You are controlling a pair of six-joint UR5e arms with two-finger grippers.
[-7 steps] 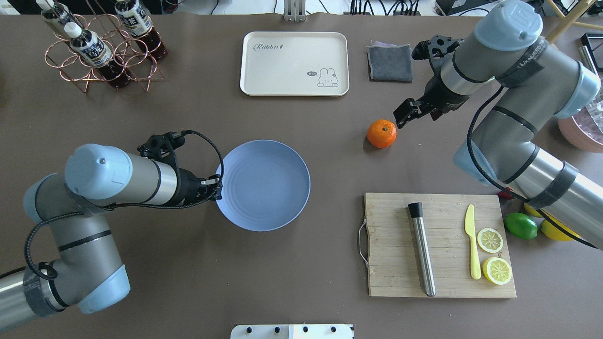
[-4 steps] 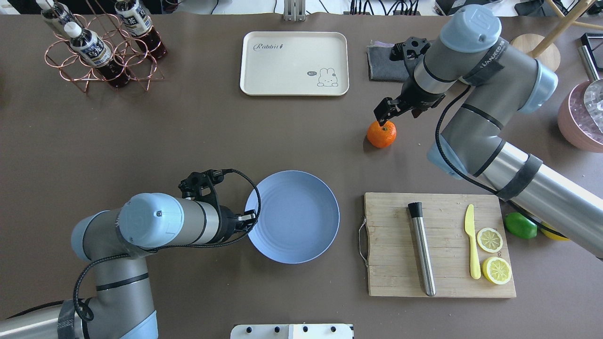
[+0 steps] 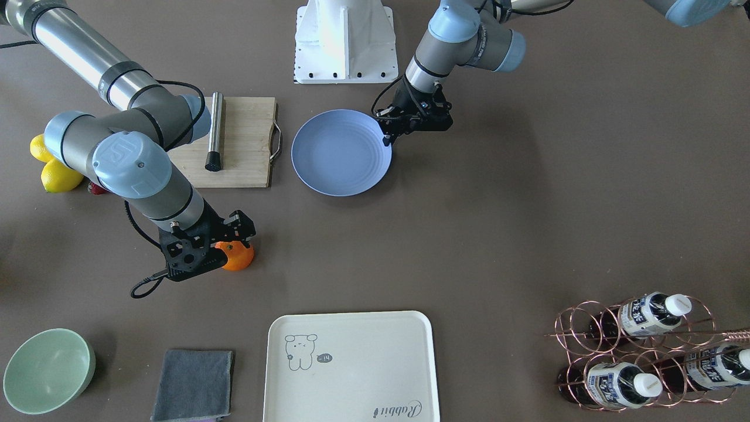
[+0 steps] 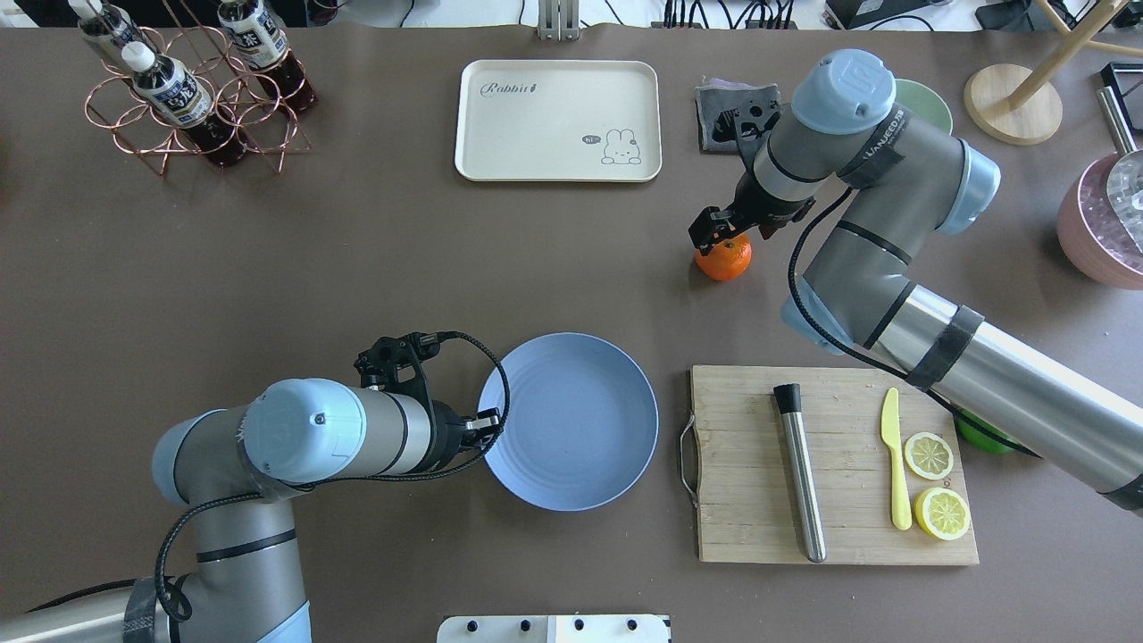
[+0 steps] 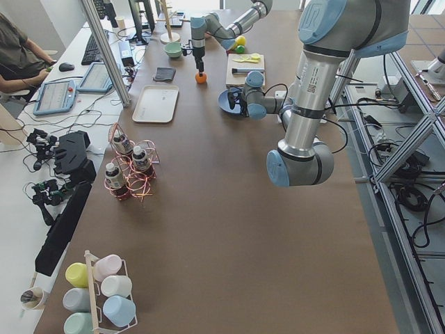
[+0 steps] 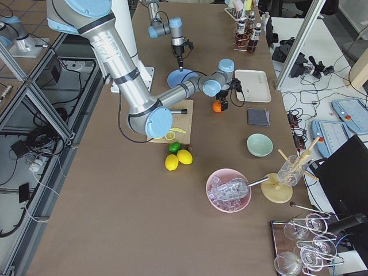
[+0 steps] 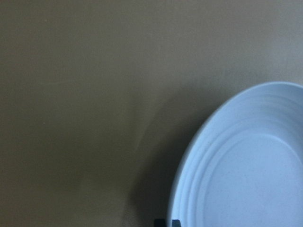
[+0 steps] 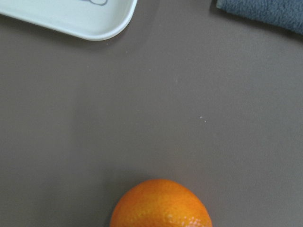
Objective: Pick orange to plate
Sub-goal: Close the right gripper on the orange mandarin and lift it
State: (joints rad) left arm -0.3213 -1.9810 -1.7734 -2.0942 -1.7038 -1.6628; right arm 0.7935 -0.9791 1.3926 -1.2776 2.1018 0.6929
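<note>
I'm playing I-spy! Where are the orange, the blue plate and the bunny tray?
orange [image 4: 727,262]: overhead view, its bare peel.
blue plate [image 4: 571,424]: overhead view, its empty middle.
bunny tray [image 4: 554,121]: overhead view, its plain middle.

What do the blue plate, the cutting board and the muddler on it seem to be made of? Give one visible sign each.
Plate: probably matte plastic or composite; dull, even blue, no glare.
Cutting board: wood or bamboo, unvarnished; pale strips with grain.
Muddler: brushed metal, likely steel; grey sheen, black end cap.
</note>
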